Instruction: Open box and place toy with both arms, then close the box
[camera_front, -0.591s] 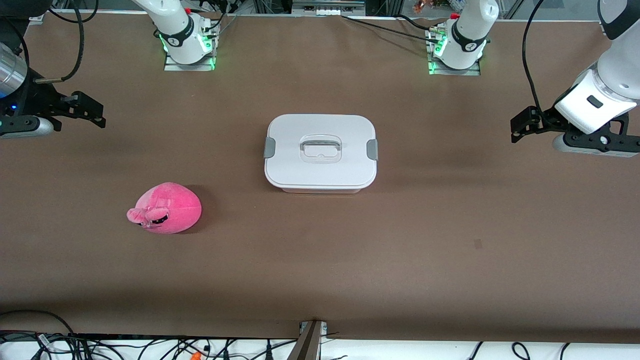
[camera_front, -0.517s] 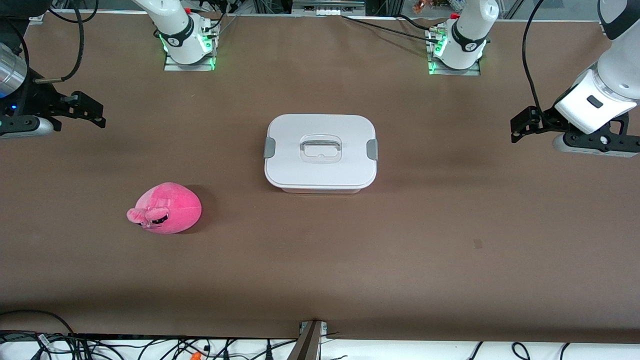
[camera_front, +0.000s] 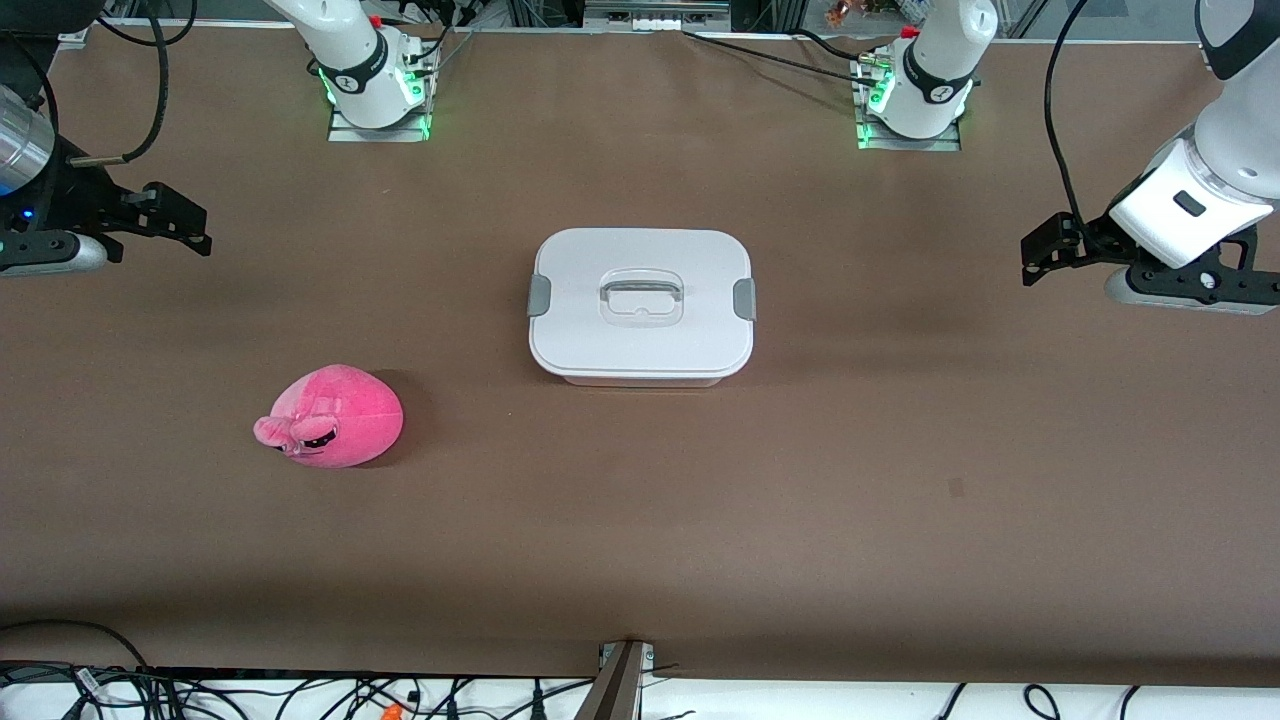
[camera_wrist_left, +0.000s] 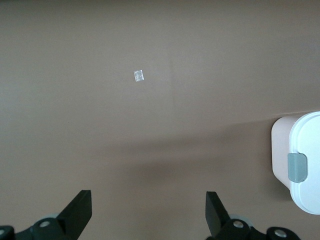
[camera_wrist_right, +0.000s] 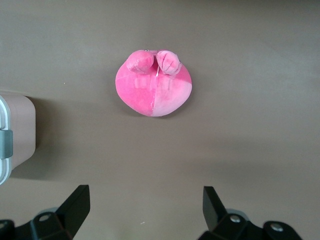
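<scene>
The box stands shut at the table's middle, with its white lid, clear handle and grey side clips. Its edge shows in the left wrist view and in the right wrist view. The pink toy lies on the table nearer to the front camera than the box, toward the right arm's end; it also shows in the right wrist view. My left gripper is open and empty, up over the table at the left arm's end. My right gripper is open and empty over the right arm's end.
The brown table bears a small pale mark, which shows as a scrap in the left wrist view. The arm bases stand along the table's top edge. Cables lie past the edge nearest the front camera.
</scene>
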